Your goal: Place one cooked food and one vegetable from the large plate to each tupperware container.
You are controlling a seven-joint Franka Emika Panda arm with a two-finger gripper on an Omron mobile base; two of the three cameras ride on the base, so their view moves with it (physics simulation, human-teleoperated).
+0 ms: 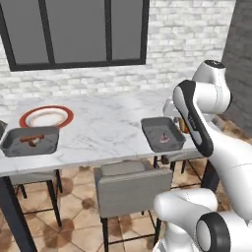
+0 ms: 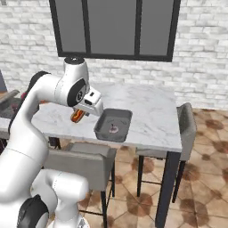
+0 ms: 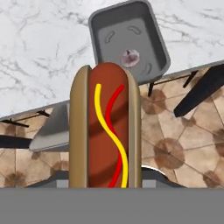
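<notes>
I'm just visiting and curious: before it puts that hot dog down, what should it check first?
1. Hot dog held in the pincer: ok.
2. Target tray has room: ok, just one small purplish item inside.
3. Hot dog above that tray: not ok, it hangs beside the tray, near the table edge.
4. Other tray already has a cooked food: cannot tell, a reddish-brown item lies in it.
5. Large plate emptied: ok, looks bare.

A red-rimmed large plate (image 1: 47, 117) lies beside one grey tupperware container (image 1: 31, 141); a hot dog (image 3: 106, 127) is held near the other (image 2: 114, 124).
</notes>
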